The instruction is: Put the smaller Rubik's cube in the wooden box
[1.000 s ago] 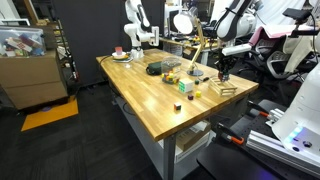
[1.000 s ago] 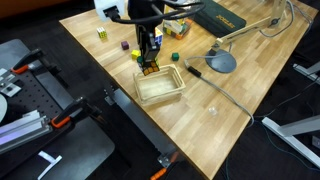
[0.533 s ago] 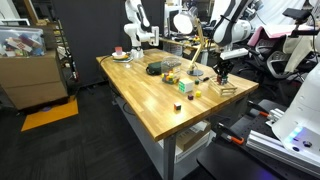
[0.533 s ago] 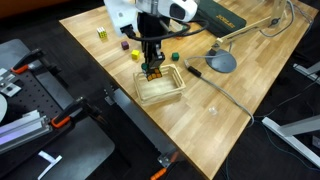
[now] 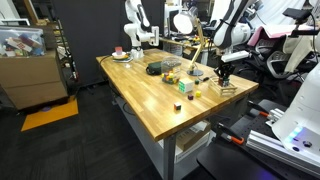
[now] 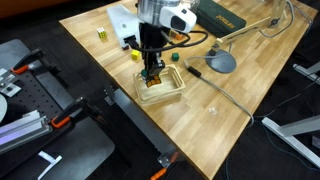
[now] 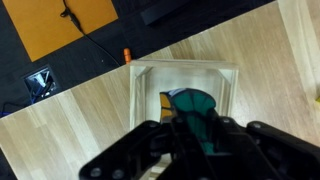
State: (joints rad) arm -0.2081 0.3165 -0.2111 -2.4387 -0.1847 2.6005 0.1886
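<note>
Over one wooden box (image 7: 185, 67), one cube (image 7: 190, 106).

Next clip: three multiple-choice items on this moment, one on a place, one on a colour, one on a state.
1. The gripper is: A directly over the box; B well off to its side; C out of view.
2. In the wrist view the cube shows: A red and white; B green and yellow; C all black.
3. The gripper is: A open and empty; B shut on the cube; C open around the cube.
Answers: 1 A, it hangs within the box's outline in an exterior view; 2 B, a green face with a yellow edge; 3 B, the cube is clamped in it.
</note>
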